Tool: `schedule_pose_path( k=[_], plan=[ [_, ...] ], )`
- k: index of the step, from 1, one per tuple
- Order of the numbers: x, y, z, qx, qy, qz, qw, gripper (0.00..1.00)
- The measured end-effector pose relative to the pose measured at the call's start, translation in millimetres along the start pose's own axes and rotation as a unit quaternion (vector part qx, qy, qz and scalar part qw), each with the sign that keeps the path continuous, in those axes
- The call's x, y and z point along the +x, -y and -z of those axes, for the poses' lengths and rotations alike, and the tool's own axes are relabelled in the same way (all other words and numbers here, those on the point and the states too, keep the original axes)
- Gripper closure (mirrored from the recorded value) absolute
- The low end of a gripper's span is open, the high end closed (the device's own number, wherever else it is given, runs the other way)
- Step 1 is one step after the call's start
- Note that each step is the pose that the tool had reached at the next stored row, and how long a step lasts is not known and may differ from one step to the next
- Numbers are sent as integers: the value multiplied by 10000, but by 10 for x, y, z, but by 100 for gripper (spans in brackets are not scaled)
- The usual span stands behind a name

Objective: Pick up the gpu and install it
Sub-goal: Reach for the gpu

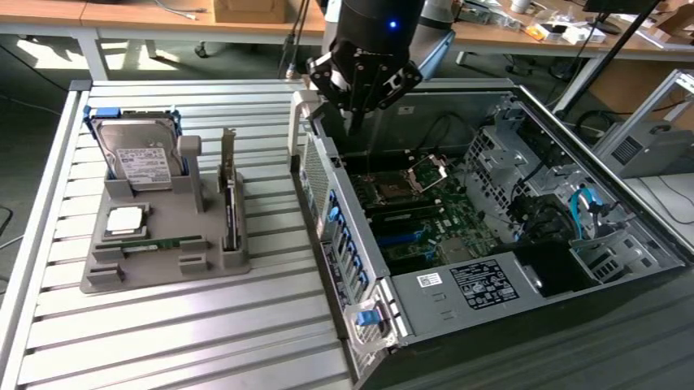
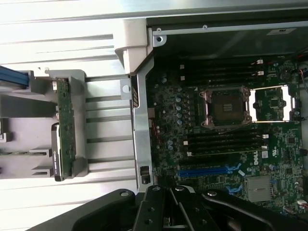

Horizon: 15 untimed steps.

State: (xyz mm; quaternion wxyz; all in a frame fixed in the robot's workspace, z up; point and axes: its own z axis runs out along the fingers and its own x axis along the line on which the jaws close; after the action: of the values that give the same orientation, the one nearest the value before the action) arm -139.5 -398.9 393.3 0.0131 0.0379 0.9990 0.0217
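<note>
**End effector shut and empty above the case, gpu in its holder**

The black robot arm comes down from the upper middle of the exterior view, its wrist pointing almost straight down. Its black end effector [image 1: 355, 110] hangs over the far corner of the open grey metal computer case [image 1: 456, 301], just inside the case's side wall. In the wrist view the end effector [image 2: 168, 191] has its dark fingers [image 2: 153, 204] drawn together with no gap between the tips. They grip nothing and touch nothing.

The gpu [image 1: 230, 203], a thin dark circuit card with a narrow silvery bracket at one end, stands on edge in a slot of the grey moulded plastic holder [image 1: 162, 272]. The holder sits on the slatted metal desk [image 1: 162, 341] at the exterior view's left. The card occupies the side of the holder nearest the case, and the bracket rises at its far end. In the wrist view the gpu [image 2: 65, 130] appears edge-on as a narrow greenish strip, apart from the end effector.

In the same holder are a boxy silver hard drive with a white label [image 1: 141, 158] and a narrow green memory stick [image 1: 158, 242]. Inside the case lies the green motherboard [image 2: 216, 159] with its open square processor socket [image 2: 226, 108].
</note>
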Motion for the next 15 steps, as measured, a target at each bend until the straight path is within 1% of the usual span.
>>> schedule_pose_path(
  k=[15],
  plan=[
    [66, 5, 2, 0, 0, 0, 10000, 89]
  ],
)
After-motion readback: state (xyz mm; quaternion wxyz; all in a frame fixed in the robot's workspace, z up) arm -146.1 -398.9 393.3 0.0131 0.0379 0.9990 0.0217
